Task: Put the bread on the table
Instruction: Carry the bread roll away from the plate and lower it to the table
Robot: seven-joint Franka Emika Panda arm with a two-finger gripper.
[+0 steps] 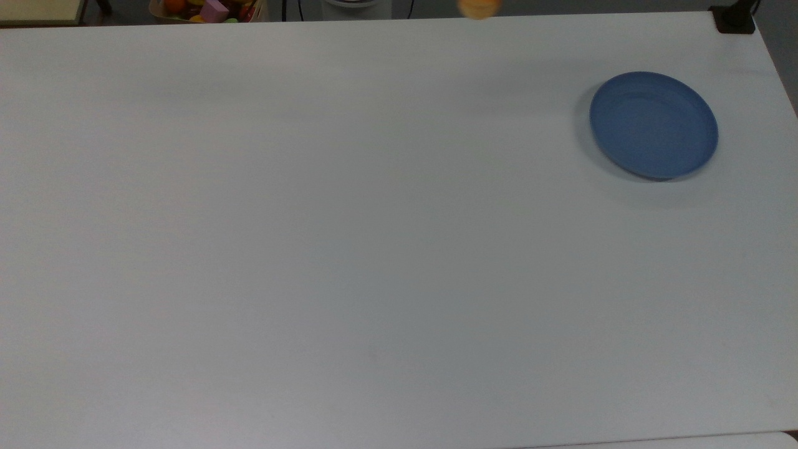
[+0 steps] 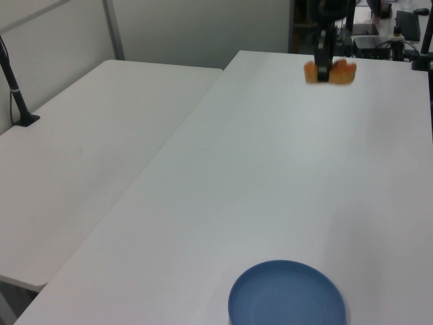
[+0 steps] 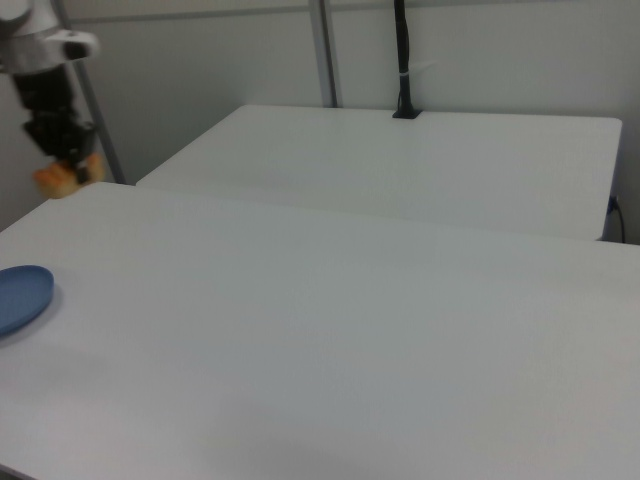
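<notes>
The golden-orange bread (image 2: 329, 72) hangs high above the white table (image 2: 270, 176), held between the dark fingers of my gripper (image 2: 323, 68), which is shut on it. The right view has the same bread (image 3: 66, 176) under the gripper (image 3: 64, 160) at its upper left, well above the tabletop (image 3: 320, 320). At the top edge of the top view the bread (image 1: 479, 7) is a blurred orange spot over the table (image 1: 374, 237). The blue plate (image 1: 653, 125) lies bare, far from the bread.
The blue plate (image 2: 287, 294) sits near the front edge in the left view and at the left edge (image 3: 22, 296) in the right view. A bin of coloured toys (image 1: 209, 9) stands beyond the table. A second white table (image 2: 88, 149) adjoins.
</notes>
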